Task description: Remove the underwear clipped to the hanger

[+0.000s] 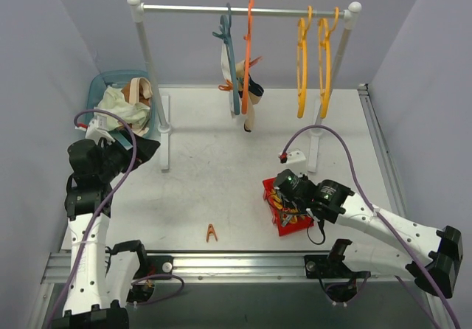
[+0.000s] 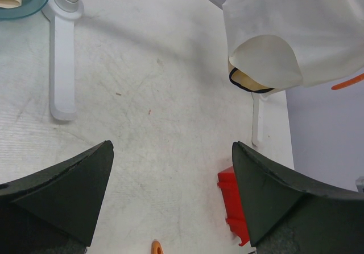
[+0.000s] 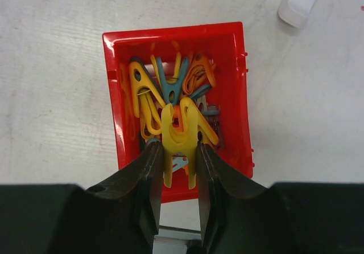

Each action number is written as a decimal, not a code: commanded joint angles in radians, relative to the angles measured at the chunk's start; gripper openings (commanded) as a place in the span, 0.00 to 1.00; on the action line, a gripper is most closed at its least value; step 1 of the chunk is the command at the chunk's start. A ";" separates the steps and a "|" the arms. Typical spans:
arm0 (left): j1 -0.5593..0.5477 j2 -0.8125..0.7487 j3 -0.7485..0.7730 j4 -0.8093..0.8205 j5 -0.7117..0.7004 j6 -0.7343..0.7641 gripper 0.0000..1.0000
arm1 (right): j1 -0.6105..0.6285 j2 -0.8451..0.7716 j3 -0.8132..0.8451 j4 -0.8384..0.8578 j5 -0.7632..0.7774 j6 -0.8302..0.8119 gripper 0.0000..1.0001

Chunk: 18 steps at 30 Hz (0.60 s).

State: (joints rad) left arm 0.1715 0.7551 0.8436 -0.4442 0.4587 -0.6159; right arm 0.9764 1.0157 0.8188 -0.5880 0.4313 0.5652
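The underwear point(image 1: 249, 111) at top centre looks soft and light, so pinch its loose lower hem. The left gripper point(image 2: 172, 148) gapes empty, while the right gripper point(image 3: 179, 151) pinches a yellow clothespin point(image 3: 181, 131).

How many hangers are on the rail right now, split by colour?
Teal hanger: 1
Orange hanger: 1
Yellow hangers: 2
Total on the rail: 4
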 commanded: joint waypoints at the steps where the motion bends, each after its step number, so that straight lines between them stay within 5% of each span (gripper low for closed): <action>1: -0.007 0.007 0.002 0.044 0.029 0.027 0.94 | -0.007 0.030 -0.004 -0.068 0.069 0.044 0.23; 2: -0.012 0.007 0.002 0.044 0.029 0.027 0.94 | -0.007 0.037 0.008 -0.064 0.066 0.027 0.45; 6: -0.012 0.010 0.003 0.052 0.035 0.025 0.94 | 0.001 0.038 0.029 -0.024 0.005 -0.019 0.72; 11: -0.013 0.010 -0.005 0.056 0.041 0.025 0.94 | 0.097 0.095 0.057 0.123 -0.175 -0.050 0.79; 18: -0.017 -0.014 -0.005 0.026 0.031 0.041 0.94 | 0.266 0.484 0.242 0.203 -0.155 0.074 0.79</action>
State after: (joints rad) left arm 0.1593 0.7650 0.8413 -0.4454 0.4801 -0.6033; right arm 1.2072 1.3964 0.9993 -0.4217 0.2710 0.5674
